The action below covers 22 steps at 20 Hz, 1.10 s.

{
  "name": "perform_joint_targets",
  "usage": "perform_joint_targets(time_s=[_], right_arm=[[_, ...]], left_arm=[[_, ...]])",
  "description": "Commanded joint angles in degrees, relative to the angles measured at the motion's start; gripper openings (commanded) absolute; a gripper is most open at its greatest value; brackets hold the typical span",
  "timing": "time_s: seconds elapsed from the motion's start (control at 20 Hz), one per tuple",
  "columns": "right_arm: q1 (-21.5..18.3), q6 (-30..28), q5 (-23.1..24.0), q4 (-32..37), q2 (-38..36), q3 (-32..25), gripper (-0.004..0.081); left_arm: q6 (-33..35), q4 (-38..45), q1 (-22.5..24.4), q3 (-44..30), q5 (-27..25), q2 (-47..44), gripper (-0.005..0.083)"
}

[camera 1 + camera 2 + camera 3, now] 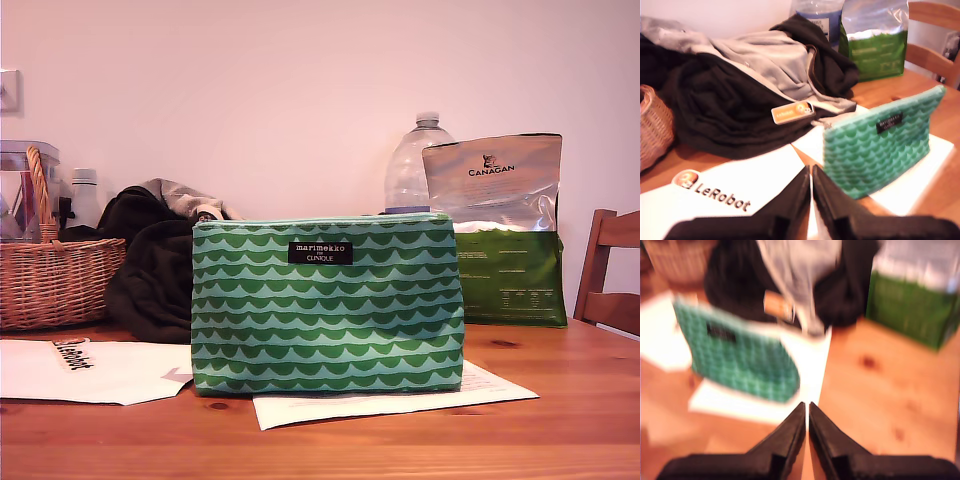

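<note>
Currently: wooden table [560, 420]. Black-and-grey jacket [715, 110], heaped behind the pouch. Green wave-print pouch [327, 305], labelled "marimekko", "CLINIQUE", upright on white paper [490, 385], mid-table. Green "CANAGAN" bag [510, 270], towards the far edge. "LeRobot" sheet [765, 175]. My first gripper [810, 172] and my second gripper [806, 407]: jaws together, empty, near the pouch.

Low at tabletop height, close and square-on to the green wave-patterned fabric pouch [327, 305] in the exterior view; higher and angled down at its front in both wrist views, sharing pouch and green-and-silver foil bag [510, 235].
</note>
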Motion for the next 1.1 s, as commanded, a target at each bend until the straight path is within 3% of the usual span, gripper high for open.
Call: perform_joint_targets(time_s=[0.0,0.25,0.4,0.45,0.8,1.05], right_arm=[[0.26,0.13,0.13,0.04,0.26,-0.22,-0.0013],[0.26,0.11,0.15,0.07,0.26,-0.22,-0.0013],[0.26,0.11,0.13,0.07,0.26,-0.22,-0.0013],[0.26,0.11,0.13,0.07,0.26,-0.22,-0.0013],[0.26,0.11,0.13,0.07,0.26,-0.22,-0.0013],[0.26,0.11,0.15,0.09,0.26,-0.22,-0.0013]], left_arm=[[-3.82,3.61,0.11,-0.28,-1.11,0.15,-0.0019],[-3.3,3.23,0.13,-0.31,-2.54,0.09,-0.0019],[-2.91,4.0,1.14,-1.79,-13.11,-0.02,-0.0019],[-2.89,4.44,2.16,-2.6,-14.16,-0.39,-0.0019],[-3.02,7.61,8.22,-9.64,-11.04,-5.81,-0.0019],[-2.99,9.05,9.03,-19.43,-12.2,-15.28,-0.0019]])
